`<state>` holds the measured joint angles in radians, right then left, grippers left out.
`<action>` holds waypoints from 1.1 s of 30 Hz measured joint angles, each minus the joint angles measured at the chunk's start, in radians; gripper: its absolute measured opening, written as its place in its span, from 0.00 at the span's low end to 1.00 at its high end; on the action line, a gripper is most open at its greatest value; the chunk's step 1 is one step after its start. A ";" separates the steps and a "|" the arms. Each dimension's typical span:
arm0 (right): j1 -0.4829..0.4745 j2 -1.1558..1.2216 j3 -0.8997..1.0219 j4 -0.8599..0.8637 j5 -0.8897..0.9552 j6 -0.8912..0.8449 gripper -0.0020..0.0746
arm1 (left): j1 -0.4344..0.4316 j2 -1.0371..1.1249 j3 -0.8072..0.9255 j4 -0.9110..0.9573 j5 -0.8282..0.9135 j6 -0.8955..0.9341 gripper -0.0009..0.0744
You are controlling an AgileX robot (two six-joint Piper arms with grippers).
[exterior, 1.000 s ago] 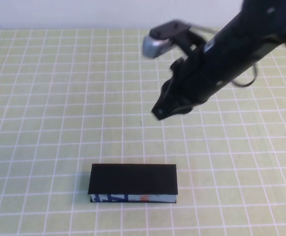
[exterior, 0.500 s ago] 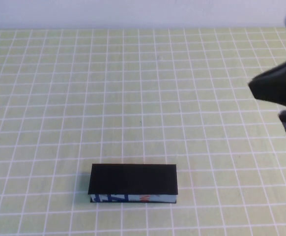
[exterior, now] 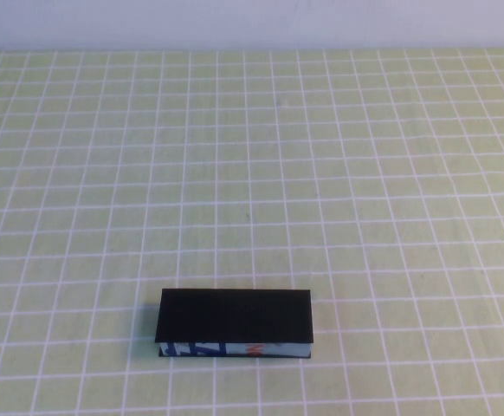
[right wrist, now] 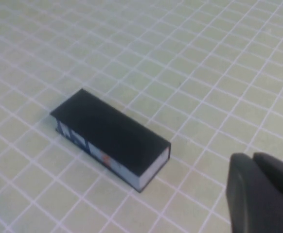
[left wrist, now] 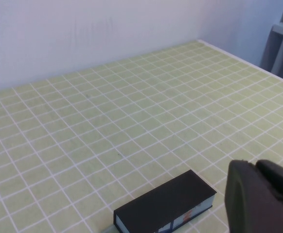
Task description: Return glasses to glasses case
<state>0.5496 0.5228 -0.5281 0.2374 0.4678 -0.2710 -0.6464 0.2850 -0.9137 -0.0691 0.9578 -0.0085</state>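
Both arms sit pulled back off the work area, so you're basically looking at a bare grid mat (exterior: 235,156) with the glasses case (exterior: 235,322) lying shut near the front edge, a bit left of centre. Its long axis runs left-to-right across your view, patterned side facing you. No glasses visible anywhere, so my guess is they're inside already.

Your right gripper (right wrist: 260,196) is only a dark sliver at the right edge of the high view, level with the case and well apart from it. Your left gripper (left wrist: 258,199) doesn't show in the high view at all; its wrist camera looks down at the case from off to one side. Both are clenched shut.
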 joint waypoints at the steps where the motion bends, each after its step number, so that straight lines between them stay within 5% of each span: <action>1: 0.000 -0.019 0.026 0.014 -0.046 0.000 0.00 | 0.000 0.000 0.000 0.000 0.000 0.000 0.01; 8: 0.000 -0.113 0.168 -0.015 -0.191 0.000 0.00 | 0.000 0.000 0.000 0.000 0.000 0.000 0.01; 15: 0.000 -0.119 0.209 0.014 -0.150 0.000 0.00 | 0.000 0.000 0.000 0.000 0.002 0.000 0.01; 22: 0.000 -0.119 0.247 0.247 -0.095 0.003 0.00 | 0.000 0.000 0.000 0.000 0.002 0.000 0.01; 33: 0.000 -0.119 0.254 0.281 -0.079 0.003 0.00 | 0.000 0.000 0.000 0.000 0.002 0.000 0.01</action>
<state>0.5496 0.4039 -0.2743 0.5186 0.3886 -0.2676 -0.6464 0.2850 -0.9137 -0.0691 0.9595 -0.0085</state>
